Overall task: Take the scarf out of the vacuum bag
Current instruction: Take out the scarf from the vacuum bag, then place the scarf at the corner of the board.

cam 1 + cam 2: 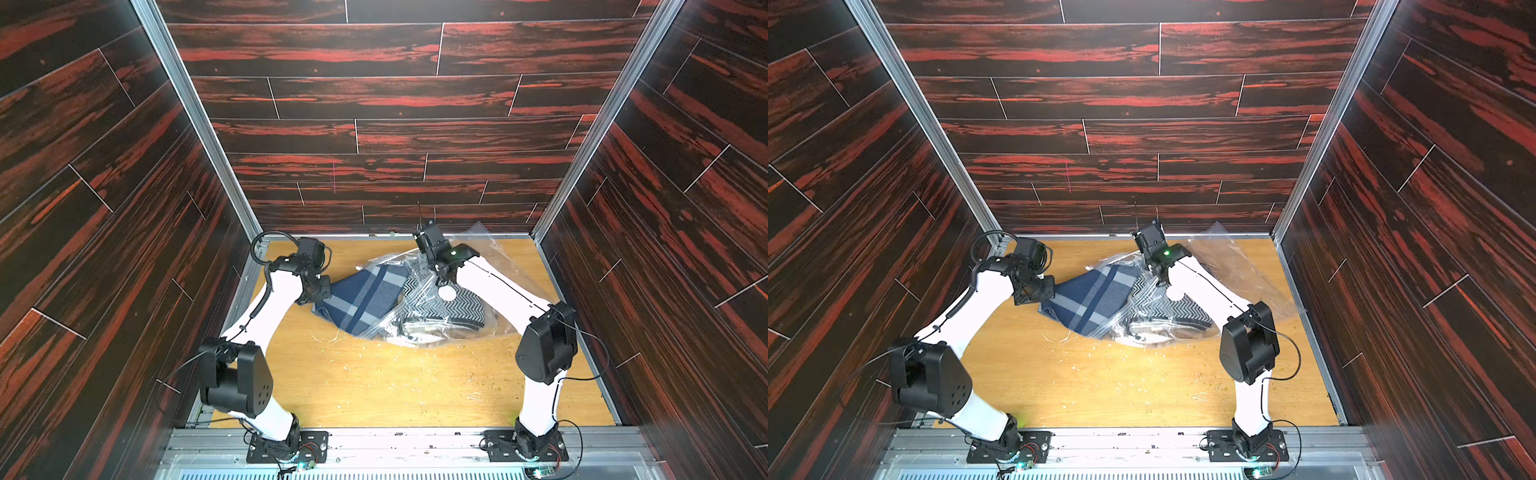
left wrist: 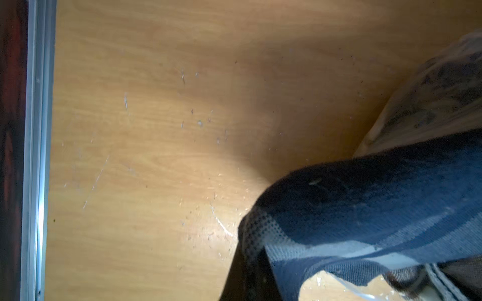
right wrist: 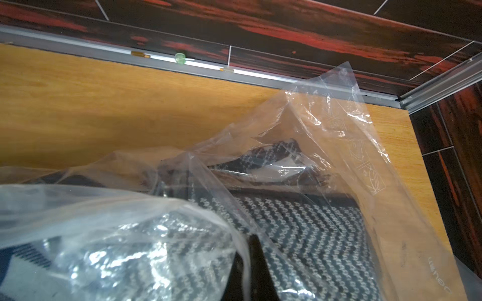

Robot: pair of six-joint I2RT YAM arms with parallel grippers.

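Note:
The vacuum bag lies crumpled at the back of the wooden table, its round white valve disc facing up. A blue plaid scarf sticks out of the bag's left side, mostly outside the plastic. My left gripper is shut on the scarf's left corner. A black-and-white herringbone cloth stays inside the bag. My right gripper is shut on a fold of the bag's film, just behind the valve.
The wooden tabletop carries small scraps and scratches. Dark red plank walls close in the left, right and back, with aluminium rails along the table's edges. A small green bit sits on the back rail.

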